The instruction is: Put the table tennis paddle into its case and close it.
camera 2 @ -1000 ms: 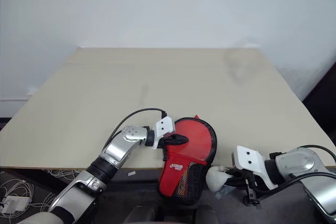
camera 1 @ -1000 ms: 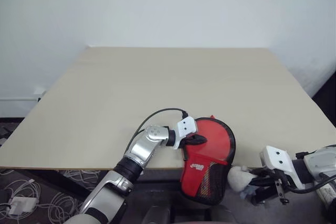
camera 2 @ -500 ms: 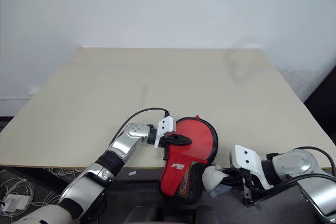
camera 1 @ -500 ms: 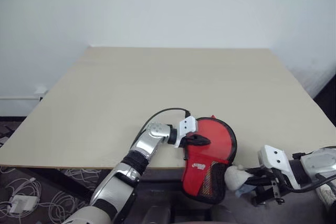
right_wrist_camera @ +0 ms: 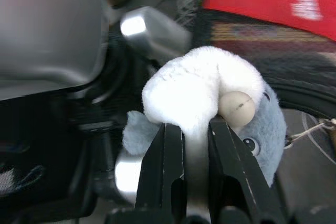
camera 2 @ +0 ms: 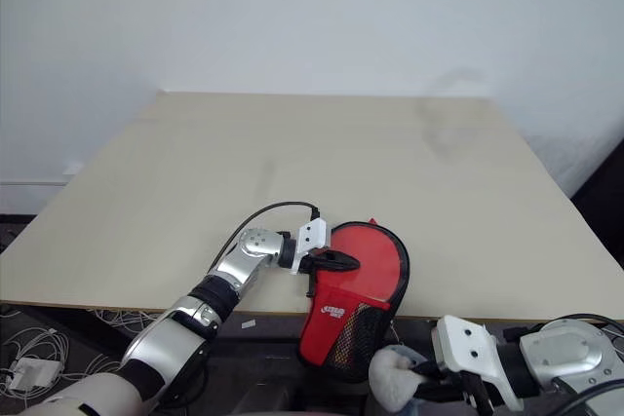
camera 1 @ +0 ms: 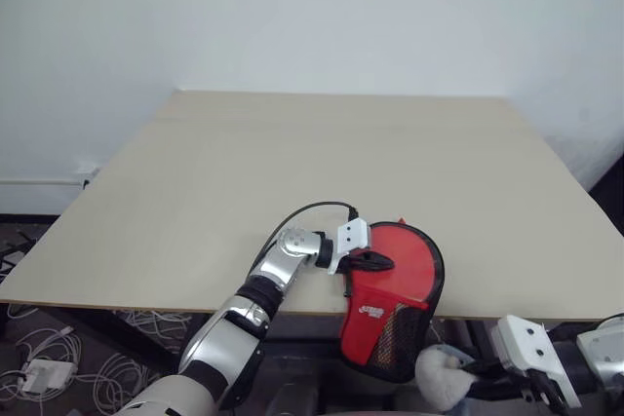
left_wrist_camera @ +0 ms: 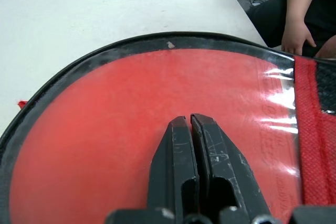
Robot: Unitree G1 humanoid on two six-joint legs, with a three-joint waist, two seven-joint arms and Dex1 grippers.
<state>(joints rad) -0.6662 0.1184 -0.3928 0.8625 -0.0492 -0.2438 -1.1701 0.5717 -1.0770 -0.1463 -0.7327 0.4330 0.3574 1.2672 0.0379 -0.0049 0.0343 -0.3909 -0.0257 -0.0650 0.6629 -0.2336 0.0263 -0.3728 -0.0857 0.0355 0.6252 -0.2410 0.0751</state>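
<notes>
We found the case lying at the near edge of the table, its round end on the top and its mesh end hanging past the edge. Red showed through the clear half; we judged this to be the table tennis paddle inside the case, though its handle could not be made out. The left claw rested on the clear face with its fingers pressed together and nothing between them. The right claw was below the table edge, closed on a small white and grey-blue plush toy, which we took to be attached to the zip; we could not see the link. Whether the zip was fully shut we could not tell.

Risks noted:
- The overhanging case could tip off the table if the left claw lifted or the right claw pulled the toy downward, since only part of it was supported
- A pull on the toy out of line with the zip track could drag the whole case rather than close it
- The soft toy could slip from the right claw under load
</notes>
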